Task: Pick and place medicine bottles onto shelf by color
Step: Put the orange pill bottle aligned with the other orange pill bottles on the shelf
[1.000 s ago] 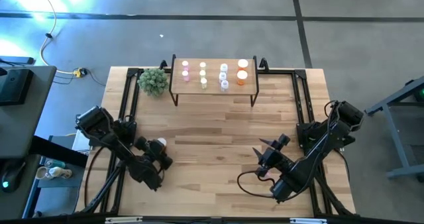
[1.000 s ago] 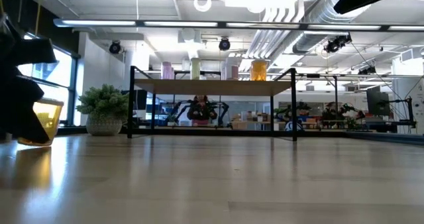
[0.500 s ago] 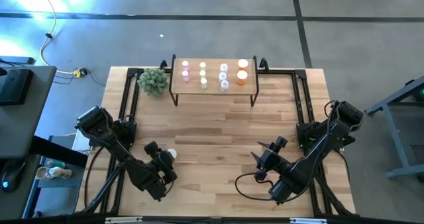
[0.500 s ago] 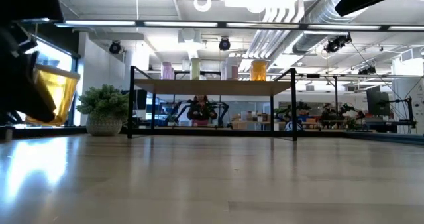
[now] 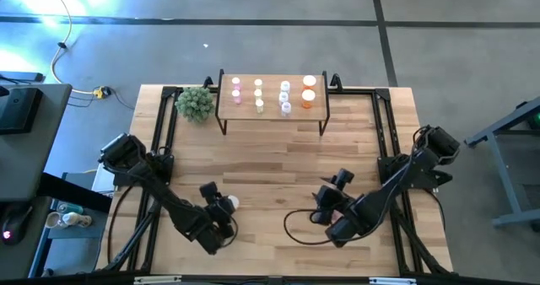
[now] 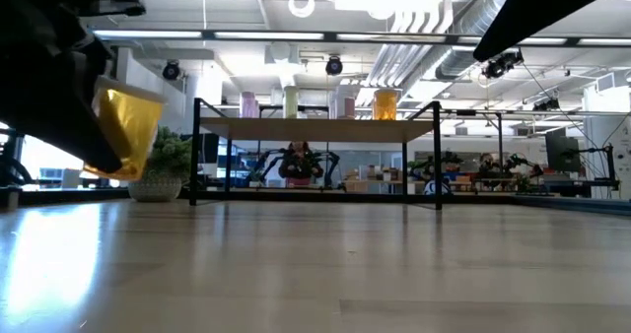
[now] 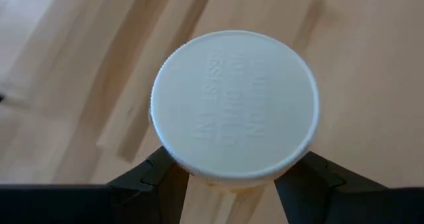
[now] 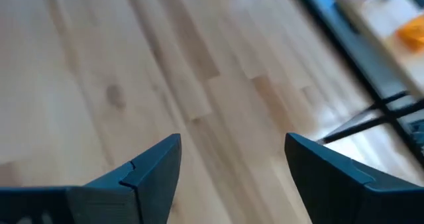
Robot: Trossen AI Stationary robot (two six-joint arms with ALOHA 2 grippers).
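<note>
My left gripper [image 5: 223,209] stands over the table's near left part, shut on a translucent yellow medicine bottle [image 6: 122,134] with a white cap [image 7: 234,105]. The bottle hangs above the table in the low view. My right gripper [image 5: 331,192] hovers open over the near right part, and nothing lies between its fingers [image 8: 154,166]. The shelf [image 5: 272,115] stands at the far middle. On it, upright on their bases, are pink [image 5: 235,89], yellow-green [image 5: 258,96], pale [image 5: 285,98] and orange [image 5: 309,89] bottles. My left gripper pinches the bottle's body just under the cap [image 7: 218,179] between its two fingers [image 7: 156,179], one on each side. The fingers slant down from the table's near left. The bottle is clear of the table and tilted, its cap turned toward the wrist camera.
A small potted plant [image 5: 196,104] stands left of the shelf at the far edge. Black frame rails [image 5: 165,125] run along the table's left and right sides. Bare wood [image 5: 270,163] lies between the grippers and the shelf.
My left gripper has risen and gone toward the table's right, rolling its wrist. The yellow bottle has come up with it from just above the table and now hangs tilted and higher. My right gripper has shifted a little toward the table's left.
</note>
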